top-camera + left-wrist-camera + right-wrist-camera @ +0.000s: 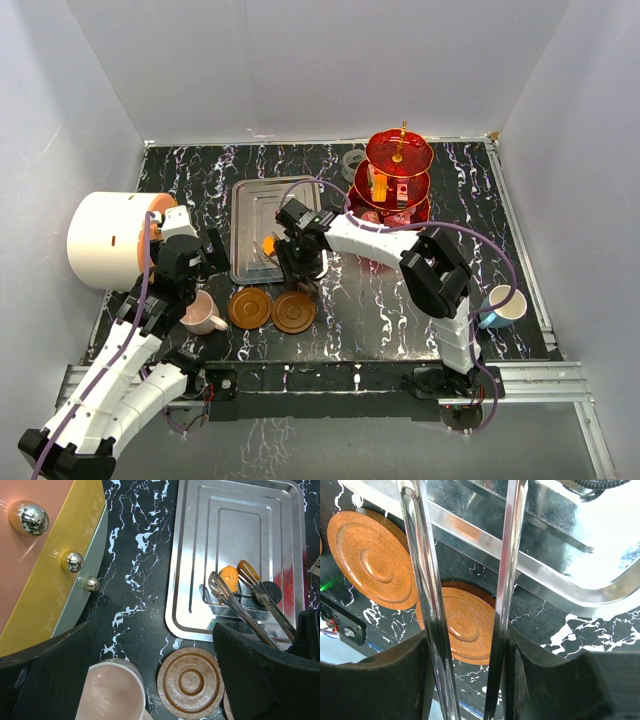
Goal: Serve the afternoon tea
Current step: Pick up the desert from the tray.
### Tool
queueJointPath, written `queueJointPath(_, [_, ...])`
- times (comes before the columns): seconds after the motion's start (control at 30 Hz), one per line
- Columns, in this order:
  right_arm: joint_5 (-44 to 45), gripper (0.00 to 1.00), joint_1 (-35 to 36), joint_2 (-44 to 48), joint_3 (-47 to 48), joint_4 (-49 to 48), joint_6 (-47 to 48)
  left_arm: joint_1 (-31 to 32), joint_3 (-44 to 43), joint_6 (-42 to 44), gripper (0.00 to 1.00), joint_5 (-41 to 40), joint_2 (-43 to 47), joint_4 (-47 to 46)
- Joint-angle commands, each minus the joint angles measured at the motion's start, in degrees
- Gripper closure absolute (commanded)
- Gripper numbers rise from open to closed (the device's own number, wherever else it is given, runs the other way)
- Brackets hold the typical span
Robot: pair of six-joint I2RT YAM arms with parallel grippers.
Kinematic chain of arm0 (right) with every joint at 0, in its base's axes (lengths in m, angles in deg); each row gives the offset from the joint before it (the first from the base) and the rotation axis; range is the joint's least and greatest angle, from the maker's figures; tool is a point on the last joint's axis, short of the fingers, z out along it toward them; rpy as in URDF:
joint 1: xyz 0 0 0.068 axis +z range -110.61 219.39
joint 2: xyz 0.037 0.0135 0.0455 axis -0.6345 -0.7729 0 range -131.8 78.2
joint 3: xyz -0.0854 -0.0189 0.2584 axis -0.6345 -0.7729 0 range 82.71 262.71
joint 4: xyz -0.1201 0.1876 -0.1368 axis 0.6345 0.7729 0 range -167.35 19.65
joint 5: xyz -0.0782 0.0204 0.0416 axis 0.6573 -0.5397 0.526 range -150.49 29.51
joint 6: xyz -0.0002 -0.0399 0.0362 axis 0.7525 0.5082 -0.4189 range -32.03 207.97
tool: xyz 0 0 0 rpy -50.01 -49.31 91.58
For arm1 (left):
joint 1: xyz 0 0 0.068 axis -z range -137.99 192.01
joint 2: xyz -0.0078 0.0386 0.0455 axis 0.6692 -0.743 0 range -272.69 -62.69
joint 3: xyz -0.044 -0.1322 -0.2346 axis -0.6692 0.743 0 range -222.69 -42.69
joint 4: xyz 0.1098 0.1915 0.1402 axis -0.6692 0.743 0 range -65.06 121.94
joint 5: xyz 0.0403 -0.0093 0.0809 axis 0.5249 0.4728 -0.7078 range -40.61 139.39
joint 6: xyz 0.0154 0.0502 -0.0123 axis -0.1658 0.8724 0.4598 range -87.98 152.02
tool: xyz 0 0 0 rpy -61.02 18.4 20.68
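My right gripper (298, 264) is shut on a pair of steel tongs (426, 580), whose two arms run up between its pads (540, 680). The tongs' (240, 600) spoon tips lie on the steel tray on either side of an orange sweet (229, 575). A dark round sweet (272, 590) sits just right of them. My left gripper (155, 650) is open, hovering over the pink cup (111, 692) and a brown saucer (190, 682). Two saucers (250, 307) (294, 312) lie side by side. The red three-tier stand (398, 185) stands at the back right and the blue cup (503, 305) at the right.
The silver tray (250, 205) lies mid-table, just beyond the saucers. A big white drum with an orange face (105, 238) stands at the left, close to my left arm. White walls close in the table on three sides.
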Motion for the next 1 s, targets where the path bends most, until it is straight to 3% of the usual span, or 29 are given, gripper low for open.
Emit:
queueJointPath(0.0, [4.3, 0.56, 1.3, -1.2, 3.9, 2.2, 0.7, 0.0, -1.0, 0.4, 0.01, -0.8, 0.3, 0.8])
queueJointPath(0.17, [7.5, 0.57, 2.3, -1.6, 5.4, 4.4, 0.9, 0.0, -1.1, 0.4, 0.01, -0.9, 0.2, 0.9])
queueJointPath(0.27, [8.1, 0.64, 2.4, -1.0, 5.8, 4.7, 0.8, 0.0, -1.1, 0.3, 0.01, -1.0, 0.5, 0.9])
queueJointPath(0.5, [8.6, 0.66, 2.4, 2.6, 5.9, 4.2, 0.3, 0.0, -1.0, 0.3, 0.01, -1.0, 0.5, 0.8])
queueJointPath(0.97, [4.8, 0.71, 1.9, 10.3, 3.1, 1.8, -0.6, 0.0, -1.0, 0.3, 0.01, -0.9, 0.7, 0.9])
